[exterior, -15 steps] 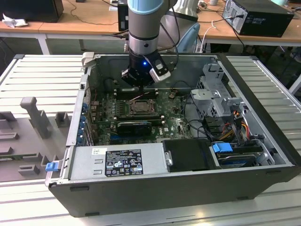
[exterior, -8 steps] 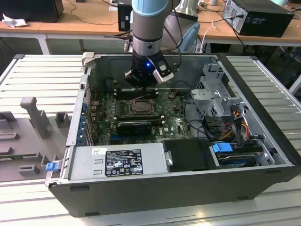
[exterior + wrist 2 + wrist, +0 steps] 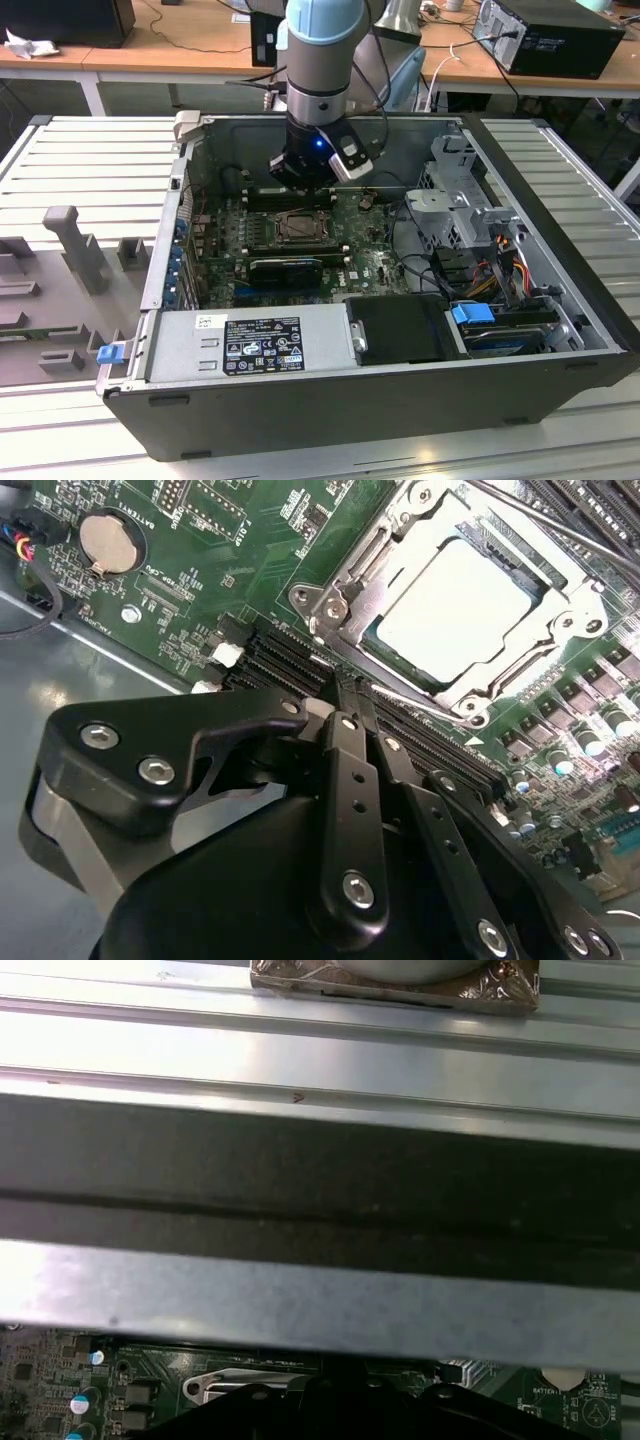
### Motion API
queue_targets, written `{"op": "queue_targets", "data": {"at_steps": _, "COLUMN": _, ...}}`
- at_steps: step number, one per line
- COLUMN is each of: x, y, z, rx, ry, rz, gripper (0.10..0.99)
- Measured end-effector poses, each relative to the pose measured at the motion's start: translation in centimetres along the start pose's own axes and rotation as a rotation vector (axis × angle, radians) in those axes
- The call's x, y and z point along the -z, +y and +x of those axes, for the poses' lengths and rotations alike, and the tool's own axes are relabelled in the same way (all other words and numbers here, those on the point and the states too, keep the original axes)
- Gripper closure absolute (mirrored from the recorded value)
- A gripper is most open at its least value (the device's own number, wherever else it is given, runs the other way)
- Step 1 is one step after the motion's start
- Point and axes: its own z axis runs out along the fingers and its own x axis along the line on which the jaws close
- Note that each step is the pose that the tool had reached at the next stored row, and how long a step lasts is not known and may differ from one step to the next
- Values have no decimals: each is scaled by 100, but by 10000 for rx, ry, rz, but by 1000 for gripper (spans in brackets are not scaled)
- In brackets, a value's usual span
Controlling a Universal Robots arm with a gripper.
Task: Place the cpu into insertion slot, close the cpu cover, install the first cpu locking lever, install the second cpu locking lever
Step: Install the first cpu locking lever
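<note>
The cpu, with its silver-grey top, lies flat in the insertion slot in the middle of the green motherboard. The cpu cover lies down over it, and its window frames the chip. A thin metal lever runs along the socket edge nearest my gripper. A second thin lever crosses past the far edge. My gripper is shut, its black fingers pressed together, tips just short of the socket's near corner. In the exterior view the gripper hangs just behind the socket.
The motherboard sits inside an open tower case lying on a slatted metal table. Black card slots lie under the fingers. A power supply, cables and a drive cage crowd the case. The case wall is close to the wrist.
</note>
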Motion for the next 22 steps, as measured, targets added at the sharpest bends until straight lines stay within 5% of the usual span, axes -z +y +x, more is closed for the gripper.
{"op": "queue_targets", "data": {"at_steps": 14, "x": -77, "y": -11, "z": 0, "rx": 6, "ry": 30, "rz": 401, "gripper": 980}}
{"op": "queue_targets", "data": {"at_steps": 22, "x": -101, "y": -10, "z": 0, "rx": 3, "ry": 28, "rz": 366, "gripper": 980}}
